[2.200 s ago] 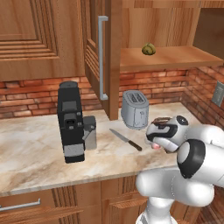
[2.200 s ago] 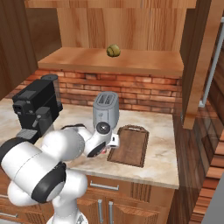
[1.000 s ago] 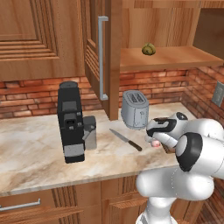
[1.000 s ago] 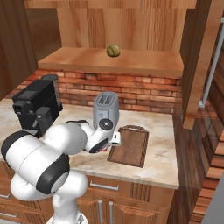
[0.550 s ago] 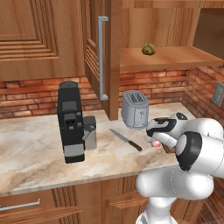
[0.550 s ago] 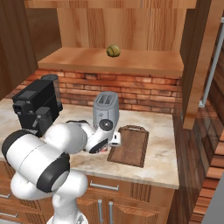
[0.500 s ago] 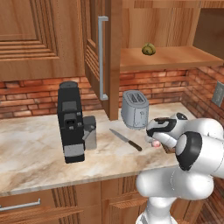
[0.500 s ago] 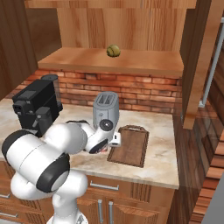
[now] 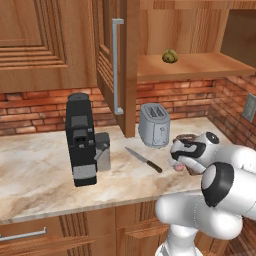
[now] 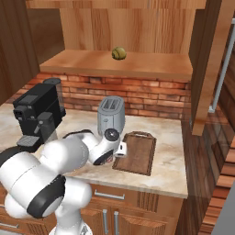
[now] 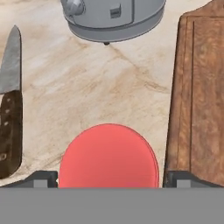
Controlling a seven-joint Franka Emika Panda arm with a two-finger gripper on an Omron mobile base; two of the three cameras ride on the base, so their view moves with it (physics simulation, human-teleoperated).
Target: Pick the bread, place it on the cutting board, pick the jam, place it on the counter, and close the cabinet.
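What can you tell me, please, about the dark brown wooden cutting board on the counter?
The dark brown rectangular wooden cutting board has a raised rim and a small handle at its far end. It lies flat on the beige marbled stone counter, right of the grey metal toaster, with nothing on it. In the hand view its long edge runs beside the red jam jar; whether they touch is unclear.

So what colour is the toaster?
Grey, silvery toaster; clearest in the right base view.

red jam jar upright on marbled counter beside cutting board; olive-brown bread on open cabinet shelf
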